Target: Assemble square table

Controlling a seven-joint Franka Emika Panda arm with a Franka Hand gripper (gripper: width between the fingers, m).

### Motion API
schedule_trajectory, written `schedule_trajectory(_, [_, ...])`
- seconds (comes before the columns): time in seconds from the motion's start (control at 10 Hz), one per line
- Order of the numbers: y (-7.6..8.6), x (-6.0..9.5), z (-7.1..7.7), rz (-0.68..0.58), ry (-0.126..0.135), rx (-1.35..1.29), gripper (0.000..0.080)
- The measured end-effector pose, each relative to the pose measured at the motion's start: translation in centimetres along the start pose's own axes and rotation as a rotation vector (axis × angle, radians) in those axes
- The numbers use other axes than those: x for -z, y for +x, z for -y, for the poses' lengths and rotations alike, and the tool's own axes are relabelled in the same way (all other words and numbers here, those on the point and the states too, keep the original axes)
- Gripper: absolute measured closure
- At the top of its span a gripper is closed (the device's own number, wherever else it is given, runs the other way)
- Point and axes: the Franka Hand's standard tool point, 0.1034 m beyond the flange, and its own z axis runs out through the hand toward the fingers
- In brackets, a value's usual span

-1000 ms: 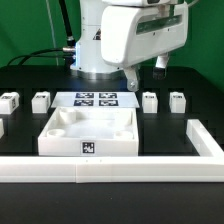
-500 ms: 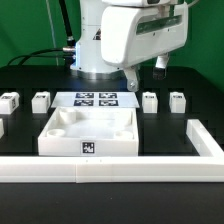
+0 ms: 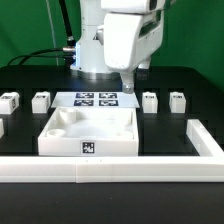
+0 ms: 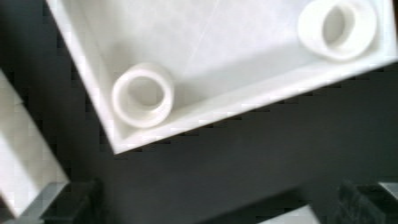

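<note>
- The end effector [image 3: 128, 86] hangs low under the white arm. In the wrist view, the end effector [image 4: 214, 205] shows its two dark fingertips [image 4: 63, 200] well apart, with black counter [image 4: 214, 170] and the corner of a white piece between them, so it grips nothing.
- The square tabletop [image 3: 100, 127] lies flat on the counter [image 3: 30, 120], below and in front of the end effector, not touching it. Its raised rim faces up, and a black-white tag [image 3: 88, 147] sits on its front edge.
- From the wrist, one corner of the square tabletop [image 4: 214, 50] fills the view just ahead of the fingertips. The nearer round socket [image 4: 143, 95] sits by that corner, and the farther round socket [image 4: 334, 27] lies along the same edge.
- The marker board [image 3: 96, 99] lies flat just beside the end effector, toward the exterior view's left.
- The right pair of legs [image 3: 150, 100] stands near the end effector on the exterior view's right. The left pair of legs [image 3: 41, 101] stands well apart from it on the exterior view's left.
- The long white rail [image 3: 110, 170] runs across the front, beyond the tabletop from the end effector.
</note>
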Motion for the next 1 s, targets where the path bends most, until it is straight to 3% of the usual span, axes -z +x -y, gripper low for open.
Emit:
schedule_trajectory(0.1, [-0.4,-0.4,0.4,0.005,0.010,-0.002,0.0150])
schedule_trajectory(0.5, [-0.3,-0.4,0.3,0.003,0.006,0.006,0.0150])
schedule_trajectory(0.6, [-0.8,-1.0,0.8,-0.017,-0.028,0.105,0.0150])
schedule_trajectory(0.8, [-2.5,-3.0,3.0,-0.014,-0.015,0.223,0.0150])
schedule_trajectory(0.9, [-3.4,-3.6,3.4,-0.016,-0.016,0.262,0.0150])
schedule_trajectory(1.0, [-4.2,-4.0,3.7,-0.009,0.002,0.245,0.0150])
